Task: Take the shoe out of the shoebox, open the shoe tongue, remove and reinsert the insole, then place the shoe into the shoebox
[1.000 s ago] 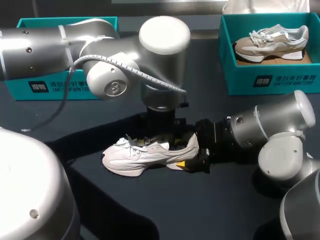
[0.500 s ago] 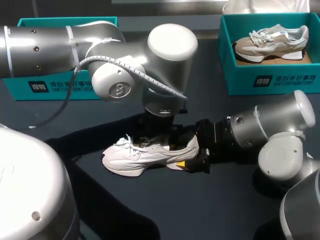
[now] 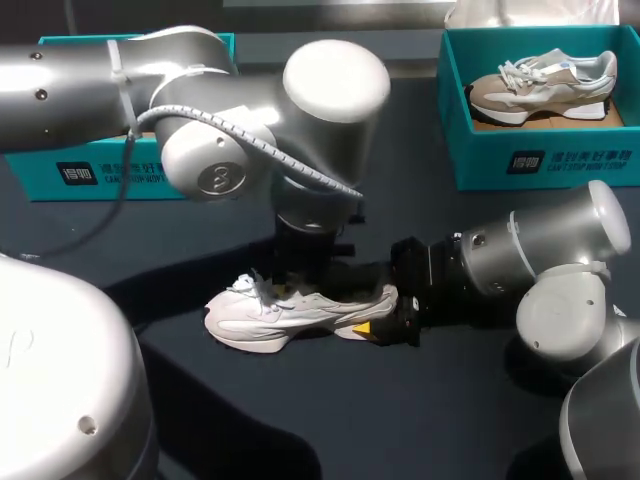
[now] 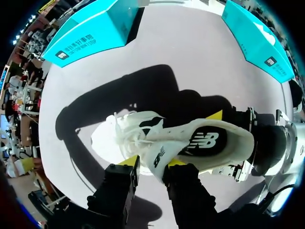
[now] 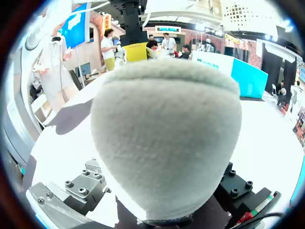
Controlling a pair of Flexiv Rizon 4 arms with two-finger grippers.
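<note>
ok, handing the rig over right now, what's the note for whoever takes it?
Left pincer: shut on the shoe tongue, above the white shoe.
Right pincer: shut on the heel, shoe resting on the table.
Insole: in the shoe.
Done: shoe out of the box.
Left: finish opening the tongue, pull and refit the insole, box the shoe.
Left teal shoebox sits behind the left arm; right shoebox holds a beige shoe.

Shoe (image 3: 290,315) at centre of table (image 3: 400,420), left gripper (image 4: 151,164) over its middle, right gripper (image 3: 383,315) at its heel on the right, shoebox (image 3: 60,170) upper left, second shoebox (image 3: 540,160) upper right, second shoe (image 3: 545,85) inside it.
</note>
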